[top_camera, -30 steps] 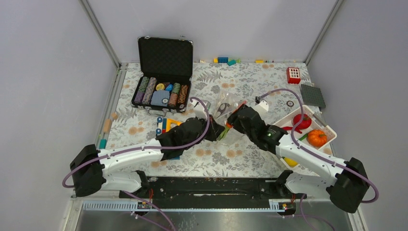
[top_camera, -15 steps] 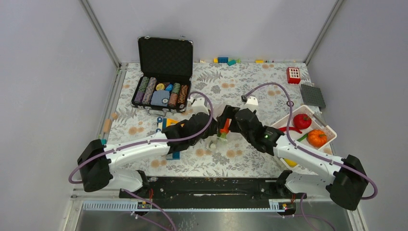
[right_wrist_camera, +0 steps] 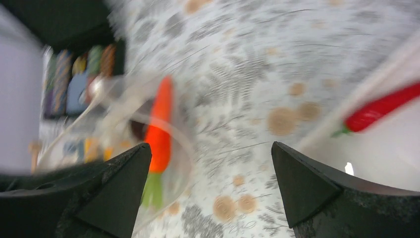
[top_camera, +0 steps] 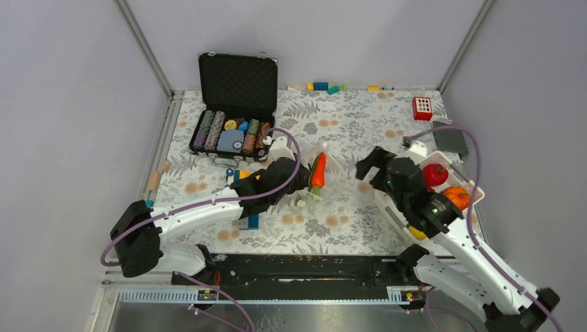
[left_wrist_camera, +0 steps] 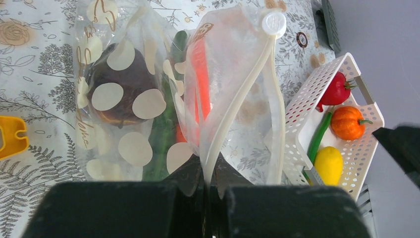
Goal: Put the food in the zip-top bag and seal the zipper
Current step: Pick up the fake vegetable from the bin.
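Note:
The zip-top bag [left_wrist_camera: 124, 99], clear with cream dots, stands at mid-table. My left gripper [left_wrist_camera: 207, 186] is shut on its zipper [left_wrist_camera: 242, 89] edge, holding the mouth up. Inside the bag lie an orange carrot [left_wrist_camera: 200, 74], a green pod [left_wrist_camera: 163, 134] and a dark piece. In the top view the carrot [top_camera: 318, 171] shows in the bag beside the left gripper [top_camera: 301, 187]. My right gripper [top_camera: 365, 173] is open and empty, right of the bag, between it and the white basket [top_camera: 477, 194]. The basket holds a red tomato [top_camera: 434, 174], an orange pumpkin [top_camera: 457, 197], a yellow piece [top_camera: 417, 232] and a red chili [right_wrist_camera: 381, 111].
An open black case of poker chips [top_camera: 235, 135] sits at the back left. Yellow and blue toy pieces [top_camera: 242, 178] lie under the left arm. A red block [top_camera: 422, 108], a grey plate [top_camera: 450, 137] and small blocks [top_camera: 325, 87] are at the back.
My right gripper opened, left the carrot in the bag and drew back to the right toward the basket. The left gripper kept its grip on the bag's edge.

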Controlling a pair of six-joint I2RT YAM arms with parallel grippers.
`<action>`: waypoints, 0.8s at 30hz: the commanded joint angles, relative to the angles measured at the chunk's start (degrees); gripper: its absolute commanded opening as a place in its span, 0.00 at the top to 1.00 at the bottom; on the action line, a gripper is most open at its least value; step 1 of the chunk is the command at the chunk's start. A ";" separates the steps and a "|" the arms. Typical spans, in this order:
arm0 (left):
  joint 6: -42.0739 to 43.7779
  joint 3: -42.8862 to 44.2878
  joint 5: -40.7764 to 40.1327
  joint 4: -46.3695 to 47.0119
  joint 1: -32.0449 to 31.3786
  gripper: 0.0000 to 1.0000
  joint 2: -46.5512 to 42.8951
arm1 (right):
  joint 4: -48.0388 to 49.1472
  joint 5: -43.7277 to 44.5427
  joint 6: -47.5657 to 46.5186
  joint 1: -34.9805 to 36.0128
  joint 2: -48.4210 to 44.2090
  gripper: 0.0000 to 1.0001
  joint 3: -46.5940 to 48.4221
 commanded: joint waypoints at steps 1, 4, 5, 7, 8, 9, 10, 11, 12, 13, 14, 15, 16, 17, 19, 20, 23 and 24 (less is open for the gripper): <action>1.37 -1.40 1.98 7.14 0.15 1.00 -2.27 | -13.30 5.11 9.52 -12.64 -5.75 0.00 -3.44; 2.07 -1.45 2.66 7.53 0.23 1.00 -2.24 | -13.34 4.78 11.25 -21.82 -9.38 0.00 -8.81; 2.34 -1.43 2.86 7.65 0.27 1.00 -2.21 | -13.38 4.35 11.52 -25.09 -9.39 0.00 -10.66; 2.74 -1.71 3.43 8.14 0.32 1.00 -2.29 | -13.01 0.82 12.44 -31.02 -8.53 0.01 -12.89; 2.77 -1.86 3.60 8.43 0.34 1.00 -2.30 | -12.01 -0.85 13.05 -33.52 -7.88 0.03 -14.08; 2.77 -2.05 3.76 8.59 0.35 1.00 -2.37 | -10.58 -1.73 13.38 -35.20 -7.18 0.04 -15.46; 2.77 -2.17 3.90 8.78 0.43 1.00 -2.41 | -8.50 -1.61 13.66 -36.37 -6.54 0.06 -16.80; 2.77 -2.28 4.08 9.02 0.41 1.00 -2.51 | -6.85 -0.14 14.41 -37.21 -5.91 0.08 -18.08; 2.80 -2.38 4.32 9.28 0.44 1.00 -2.55 | -5.48 1.30 15.21 -37.99 -5.08 0.11 -19.15; 2.84 -2.47 4.67 9.50 0.45 1.00 -2.50 | -3.56 2.20 15.62 -38.71 -4.38 0.14 -20.00; 2.86 -2.48 4.85 9.66 0.41 1.00 -2.50 | -0.97 2.61 15.92 -39.22 -3.62 0.15 -20.72; 2.86 -2.44 4.98 9.71 0.45 1.00 -2.36 | 1.02 2.68 16.39 -39.48 -2.84 0.17 -21.27; 2.98 -2.36 5.14 9.78 0.42 1.00 -2.31 | 2.92 2.44 16.78 -39.52 -1.86 0.19 -21.72; 3.03 -2.24 5.27 9.61 0.42 1.00 -2.23 | 4.10 1.92 17.34 -39.52 -0.57 0.20 -21.87; 2.91 -2.24 5.21 9.50 0.46 1.00 -2.20 | 5.77 0.96 18.51 -40.84 2.58 0.22 -21.92; 2.64 -2.46 4.99 9.43 0.42 1.00 -2.27 | 6.77 0.40 18.91 -41.30 4.08 0.23 -22.08; 2.59 -3.08 4.80 10.21 0.41 1.00 -2.72 | 11.53 -1.82 20.14 -41.80 7.93 0.24 -23.11; 2.70 -3.10 5.00 10.33 0.45 1.00 -2.84 | 12.90 -2.31 20.67 -41.98 9.29 0.26 -23.45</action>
